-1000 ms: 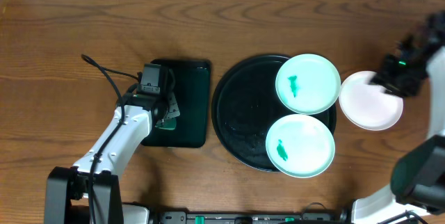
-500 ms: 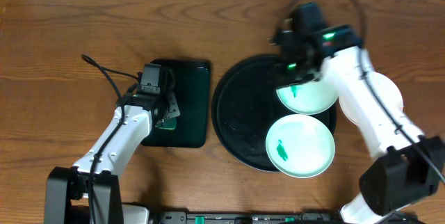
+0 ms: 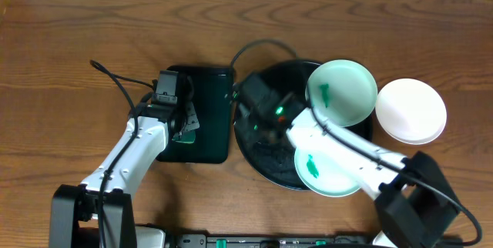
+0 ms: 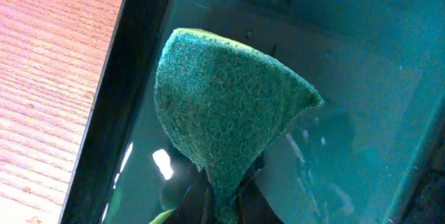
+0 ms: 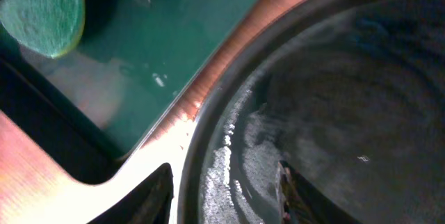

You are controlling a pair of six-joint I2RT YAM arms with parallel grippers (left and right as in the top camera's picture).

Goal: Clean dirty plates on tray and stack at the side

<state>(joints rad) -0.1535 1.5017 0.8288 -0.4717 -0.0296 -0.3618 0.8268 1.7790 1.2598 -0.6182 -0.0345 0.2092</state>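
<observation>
Starting nearest, we see one smeared mint plate [image 3: 333, 162] on the round tray [image 3: 254, 149], our right pincer [image 5: 222, 193] released and empty above its left rim, the left pincer [image 3: 183, 127] clenched on the sponge [image 4: 222, 106], presumably ready for wiping, another smeared plate [image 3: 341, 92] farther back, and the white plate [image 3: 410, 110] set aside right on the counter [image 3: 77, 48].

No text, label, brand, number or sign can be read in any of the three views.
</observation>
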